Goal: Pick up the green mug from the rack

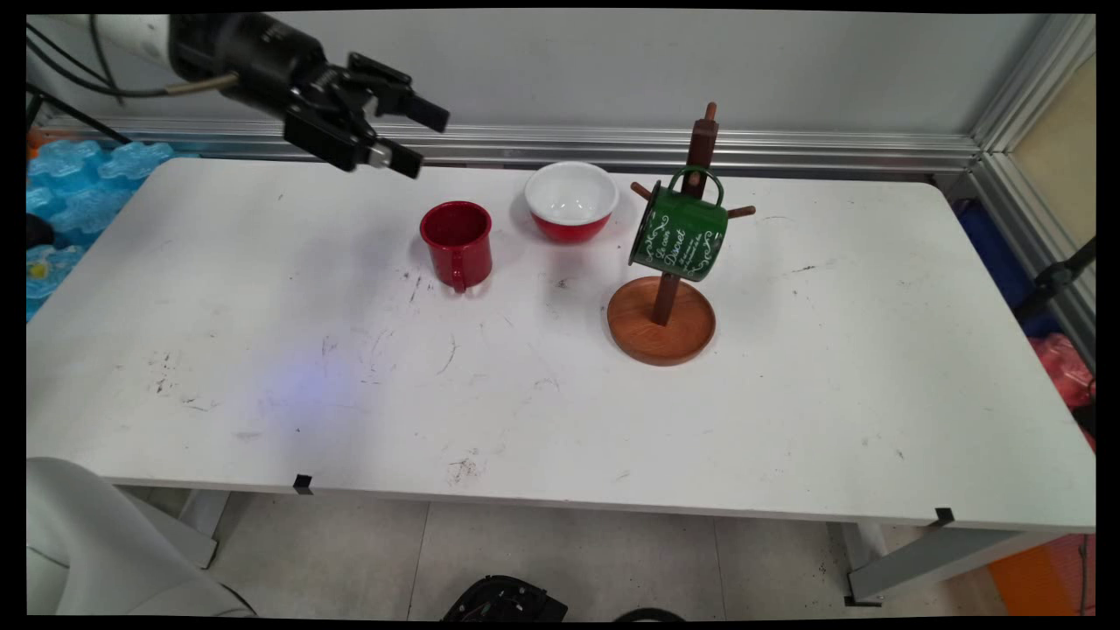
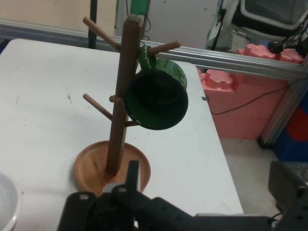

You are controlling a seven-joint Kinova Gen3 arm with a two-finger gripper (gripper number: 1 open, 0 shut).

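Wooden mug tree [image 1: 662, 306] holds a green mug [image 1: 679, 234] with white script; claw [image 1: 411, 138] hangs released, empty.

The claw [image 1: 418, 137] hangs high at upper left (fingers spread, empty).

White table [image 1: 787, 420] carries a red mug [image 1: 457, 243], upright, with a red bowl [image 1: 571, 200], white inside, just beside it. Further right stands a wooden mug tree [image 1: 665, 302], a green mug [image 1: 679, 234] hanging tilted from one peg.
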